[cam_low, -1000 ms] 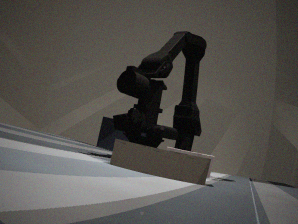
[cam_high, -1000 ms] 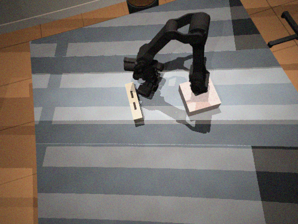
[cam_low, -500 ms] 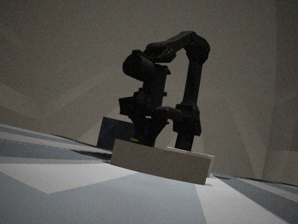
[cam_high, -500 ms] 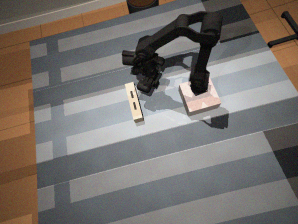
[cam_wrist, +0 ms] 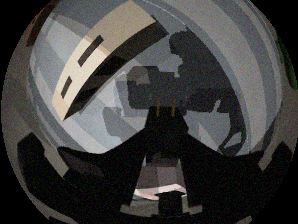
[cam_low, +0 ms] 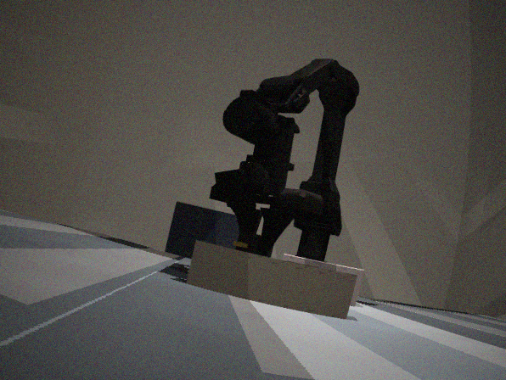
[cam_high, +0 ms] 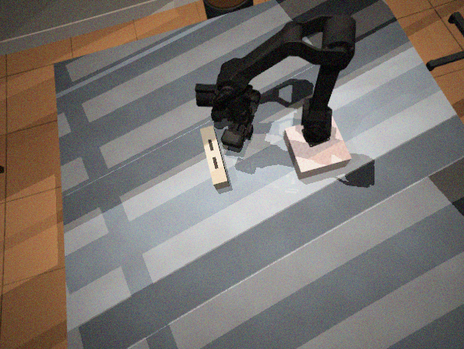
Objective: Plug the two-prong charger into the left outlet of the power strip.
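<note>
The power strip [cam_high: 220,174] [cam_low: 272,276] [cam_wrist: 121,21] is a cream bar with two dark outlet slots on its top. My gripper [cam_wrist: 162,131] is shut on the charger [cam_wrist: 166,116], a small dark block at the fingertips in the wrist view. The charger's two gold prongs point away from the wrist camera. A gold bit of it shows above the strip's top edge in the exterior view. The gripper is beside the strip, on the arm-base side, not over the slots. In the top view the charger is hidden by the hand; its height above the table cannot be told.
The arm's base stands on a pinkish block [cam_high: 319,163] to the right of the strip. A dark blue panel [cam_low: 195,225] stands behind the strip in the exterior view. A round dark container [cam_high: 228,8] is beyond the table's far edge. Striped shadows cross the table.
</note>
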You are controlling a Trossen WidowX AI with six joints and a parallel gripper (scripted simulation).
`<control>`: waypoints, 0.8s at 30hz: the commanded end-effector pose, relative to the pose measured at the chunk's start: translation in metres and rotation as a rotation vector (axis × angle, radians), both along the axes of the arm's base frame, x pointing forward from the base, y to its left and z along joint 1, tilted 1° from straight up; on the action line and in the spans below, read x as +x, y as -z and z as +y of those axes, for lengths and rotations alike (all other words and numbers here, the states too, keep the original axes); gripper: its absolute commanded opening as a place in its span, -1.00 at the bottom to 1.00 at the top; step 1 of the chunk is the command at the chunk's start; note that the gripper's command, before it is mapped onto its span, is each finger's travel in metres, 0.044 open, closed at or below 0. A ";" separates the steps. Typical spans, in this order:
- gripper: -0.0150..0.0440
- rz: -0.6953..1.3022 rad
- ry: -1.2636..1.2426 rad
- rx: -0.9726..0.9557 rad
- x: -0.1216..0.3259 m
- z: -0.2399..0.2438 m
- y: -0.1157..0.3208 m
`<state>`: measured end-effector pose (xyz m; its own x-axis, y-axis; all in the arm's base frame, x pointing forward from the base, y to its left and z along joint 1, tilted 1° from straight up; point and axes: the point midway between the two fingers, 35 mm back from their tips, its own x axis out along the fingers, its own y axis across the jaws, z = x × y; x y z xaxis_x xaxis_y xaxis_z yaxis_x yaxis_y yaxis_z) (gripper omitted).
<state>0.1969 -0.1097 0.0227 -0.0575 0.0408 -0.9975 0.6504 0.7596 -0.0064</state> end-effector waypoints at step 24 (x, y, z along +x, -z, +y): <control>-0.49 -0.006 -0.321 0.003 0.007 0.044 0.021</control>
<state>0.2038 -0.0698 0.0041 -0.0593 0.0284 -0.9978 0.4116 0.9113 0.0015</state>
